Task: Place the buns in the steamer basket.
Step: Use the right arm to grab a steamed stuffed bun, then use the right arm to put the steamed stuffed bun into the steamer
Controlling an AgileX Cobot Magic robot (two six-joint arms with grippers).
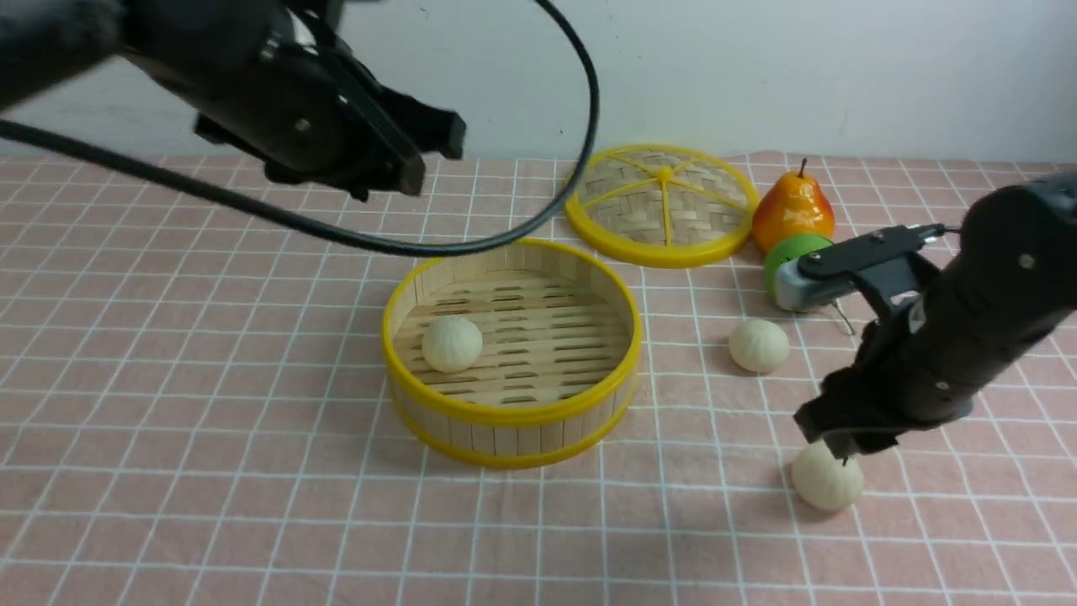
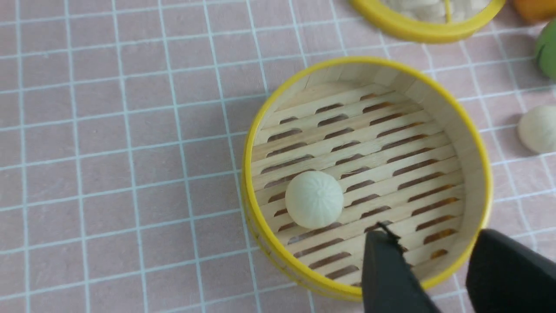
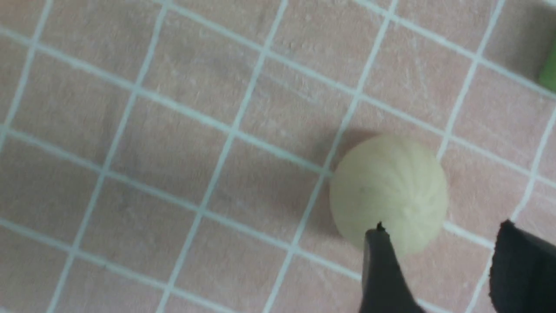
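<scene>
Bun (image 1: 829, 481) on cloth (image 1: 168, 421), second bun (image 1: 452, 342) in basket (image 1: 505, 414)

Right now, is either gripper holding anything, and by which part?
Nothing is held. The left gripper hangs open over the steamer basket; the right gripper is open above a bun lying on the cloth.

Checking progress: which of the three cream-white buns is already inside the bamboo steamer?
The cream-white pleated bun lying on the slotted floor of the round yellow-rimmed bamboo steamer basket; the far bun and near bun sit on the pink checked cloth.
</scene>
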